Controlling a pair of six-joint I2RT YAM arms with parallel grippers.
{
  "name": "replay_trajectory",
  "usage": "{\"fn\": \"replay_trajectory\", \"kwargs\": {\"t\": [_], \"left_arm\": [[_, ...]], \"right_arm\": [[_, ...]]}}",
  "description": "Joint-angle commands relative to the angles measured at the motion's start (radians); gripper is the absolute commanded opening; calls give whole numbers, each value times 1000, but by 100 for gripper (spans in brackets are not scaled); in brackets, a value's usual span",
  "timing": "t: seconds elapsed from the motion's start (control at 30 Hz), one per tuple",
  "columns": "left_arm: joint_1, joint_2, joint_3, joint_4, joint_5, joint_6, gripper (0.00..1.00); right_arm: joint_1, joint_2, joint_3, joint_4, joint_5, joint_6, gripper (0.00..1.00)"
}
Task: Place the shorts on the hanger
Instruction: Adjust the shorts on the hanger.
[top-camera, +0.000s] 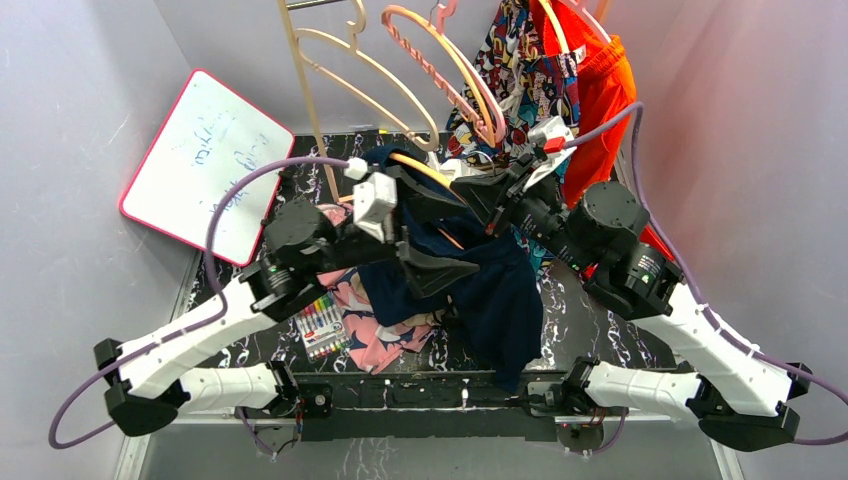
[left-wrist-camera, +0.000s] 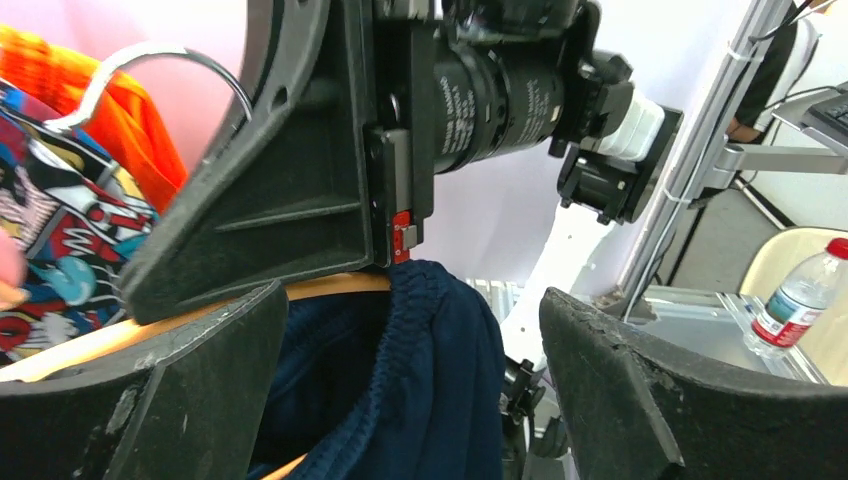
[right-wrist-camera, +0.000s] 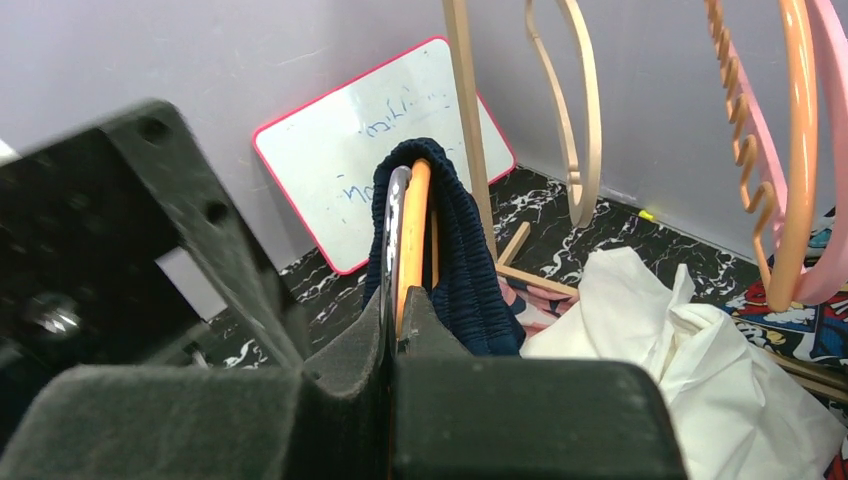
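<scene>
Shorts (right-wrist-camera: 465, 260) wrap hanger (right-wrist-camera: 418, 215) end in R tool (right-wrist-camera: 392, 335); L tool (left-wrist-camera: 410, 395) wide.

Left pincer (left-wrist-camera: 415, 365) wide open; right pincer (right-wrist-camera: 398, 320) pinched tight on hanger (right-wrist-camera: 418, 220); 2 arms angled inward.

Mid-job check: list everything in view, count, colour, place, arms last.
navy shorts: 1, navy, draped over hanger
hanger: 1, orange-tan, in right gripper
orange shorts: 1, orange, hanging back right
comic shorts: 1, multicoloured, left of orange shorts
spare hangers: several, beige, pink, peach, hanging at back
whiteboard: 1, white, pink rim, back left
markers: 1 pack, mixed, table front left
pink cloth: 1, pink, beside markers
white cloth: 1, white, table, back
bottle: 1, clear, red cap, off-table background
table: 1, black marbled
left gripper: 1, black, open around navy shorts
right gripper: 1, black, shut on hanger
</scene>
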Motion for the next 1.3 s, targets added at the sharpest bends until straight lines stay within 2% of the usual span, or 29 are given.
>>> {"fn": "replay_trajectory", "kwargs": {"t": [0.0, 0.33, 0.63, 0.73, 0.8, 1.1, 1.27], "left_arm": [[0, 44, 11, 159, 104, -50, 93], [-1, 100, -14, 155, 128, -48, 82], [-9, 154, -20, 159, 164, -52, 51], [-15, 160, -24, 189, 178, -67, 38], [-19, 163, -28, 211, 169, -82, 35], [-61, 198, -30, 234, 169, -109, 8], [-88, 223, -17, 205, 176, -94, 0]], "right_arm": [[2, -32, 54, 216, -3, 30, 0], [2, -41, 40, 242, 3, 33, 0], [2, -50, 17, 264, 20, 27, 0], [2, -53, 12, 268, 23, 25, 0], [1, -57, 4, 271, 26, 22, 0], [2, -51, -5, 283, 16, 23, 0], [1, -45, -5, 285, 9, 27, 0]]}}
